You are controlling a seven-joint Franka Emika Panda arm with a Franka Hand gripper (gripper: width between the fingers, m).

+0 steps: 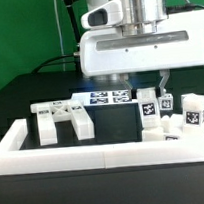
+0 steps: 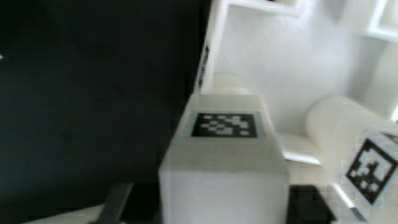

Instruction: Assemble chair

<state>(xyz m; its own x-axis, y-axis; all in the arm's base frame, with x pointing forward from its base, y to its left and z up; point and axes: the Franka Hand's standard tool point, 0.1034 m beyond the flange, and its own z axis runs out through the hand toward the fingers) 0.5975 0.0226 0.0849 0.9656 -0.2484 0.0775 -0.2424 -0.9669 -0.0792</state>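
Note:
My gripper (image 2: 217, 208) has a jaw on each side of a white square chair leg (image 2: 222, 150) that carries a black-and-white tag, and looks shut on it. In the exterior view the gripper (image 1: 161, 87) hangs low over the cluster of tagged chair parts (image 1: 151, 108) at the exterior view's right. The X-braced chair frame (image 1: 61, 120) lies flat at the exterior view's left. More tagged white blocks (image 1: 192, 110) stand at the far right. The leg's lower end is hidden.
A long low white rail (image 1: 105, 156) runs across the front. The marker board (image 1: 110, 96) lies behind the parts, under the arm. A curved white part and another tagged block (image 2: 370, 165) sit close beside the gripped leg. Black table (image 2: 89, 90) lies on its other side.

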